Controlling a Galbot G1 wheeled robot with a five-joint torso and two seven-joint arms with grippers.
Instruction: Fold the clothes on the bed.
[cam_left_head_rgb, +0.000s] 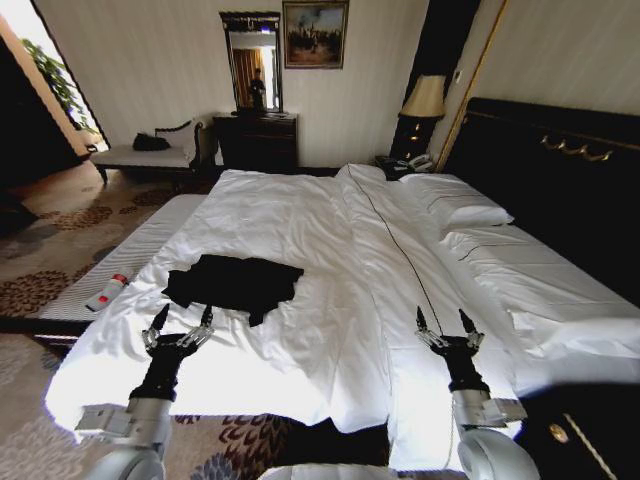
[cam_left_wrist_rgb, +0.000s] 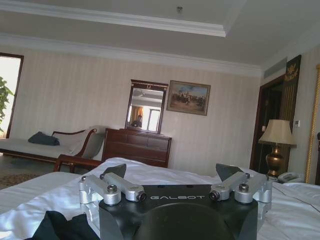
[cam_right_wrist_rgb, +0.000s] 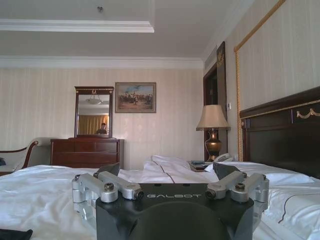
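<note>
The clothes (cam_left_head_rgb: 236, 282), a crumpled black T-shirt, lie on the near left part of the white bed (cam_left_head_rgb: 330, 230). My left gripper (cam_left_head_rgb: 183, 319) hovers open just in front of the shirt's near edge, fingers pointing at it. In the left wrist view the left gripper (cam_left_wrist_rgb: 175, 174) stands open over the sheet, with black clothes (cam_left_wrist_rgb: 62, 226) beside it. My right gripper (cam_left_head_rgb: 443, 320) is open above the bed's near right side, well apart from the shirt. The right wrist view has the right gripper (cam_right_wrist_rgb: 169, 172) open, and a scrap of the clothes (cam_right_wrist_rgb: 15, 234) at the frame's corner.
A white-and-red bottle (cam_left_head_rgb: 106, 292) lies on the pale bench (cam_left_head_rgb: 120, 265) left of the bed. Pillows (cam_left_head_rgb: 455, 205) and the dark headboard (cam_left_head_rgb: 560, 170) are on the right. A dresser with mirror (cam_left_head_rgb: 256, 135), a chaise (cam_left_head_rgb: 150, 152) and a lamp (cam_left_head_rgb: 424, 100) stand at the far wall.
</note>
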